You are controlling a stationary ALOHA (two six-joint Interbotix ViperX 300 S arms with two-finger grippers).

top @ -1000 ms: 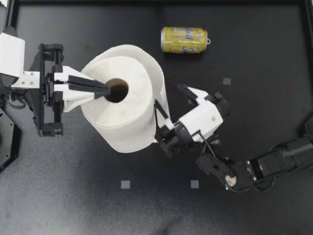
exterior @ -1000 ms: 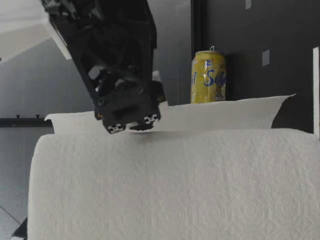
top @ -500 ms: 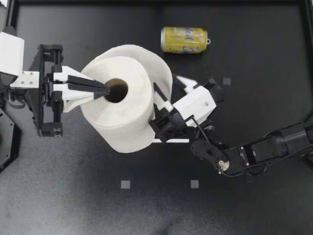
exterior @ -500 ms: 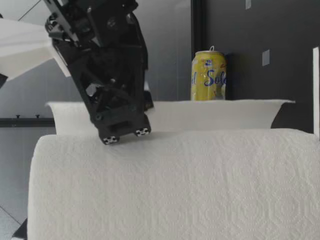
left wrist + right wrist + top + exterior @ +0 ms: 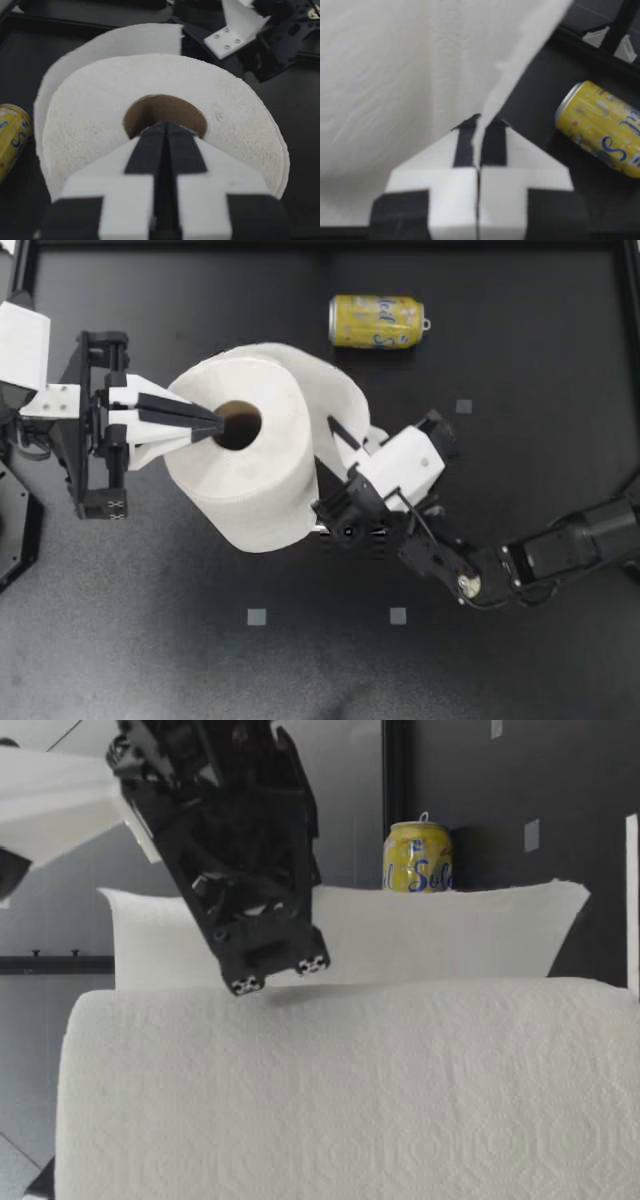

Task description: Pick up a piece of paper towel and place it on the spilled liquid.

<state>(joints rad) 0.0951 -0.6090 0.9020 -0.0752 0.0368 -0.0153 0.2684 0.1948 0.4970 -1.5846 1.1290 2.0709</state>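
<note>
The paper towel roll [image 5: 250,480] is standing on end on the dark table [image 5: 520,640], closest to the low camera and filling much of that view. My left tool [image 5: 214,423] is reaching in over the roll's top with its fingers pressed together and nothing between them, their tips poking into the cardboard core [image 5: 242,425]. Just beside the roll, my right tool [image 5: 336,430] is pinching the loose sheet [image 5: 345,395] between its closed fingers. The right wrist view is showing the sheet's edge caught between both. The sheet is curving round from the roll's far side and standing away from it. Farthest back, a yellow can [image 5: 376,321] is lying on its side, apart from the roll.
</note>
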